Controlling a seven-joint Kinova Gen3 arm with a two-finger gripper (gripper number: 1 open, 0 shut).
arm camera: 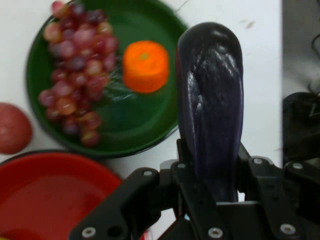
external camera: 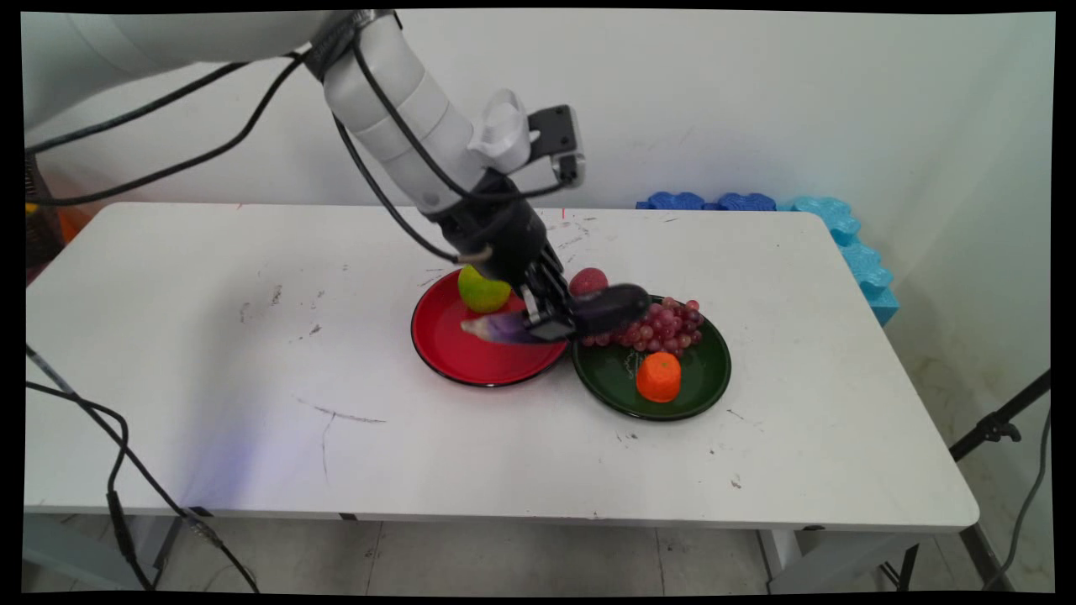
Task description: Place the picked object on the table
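Note:
My gripper [external camera: 551, 322] is shut on a dark purple eggplant [external camera: 605, 309] and holds it lying sideways well above the table, over the gap between a red plate [external camera: 445, 353] and a green plate [external camera: 706, 378]. In the hand view the eggplant [arm camera: 211, 105] rises between the fingers, with the green plate [arm camera: 145, 127] behind it. That plate carries a bunch of red grapes [external camera: 668, 323] and an orange piece [external camera: 658, 376]. A green lime-like fruit [external camera: 481, 290] sits on the red plate. A small red fruit [external camera: 588, 280] lies on the table behind the plates.
Blue foam pieces [external camera: 841, 227] lie along the table's far right edge. Black cables hang at the left near the table's front corner. A black stand leg [external camera: 996, 428] shows at the right, off the table.

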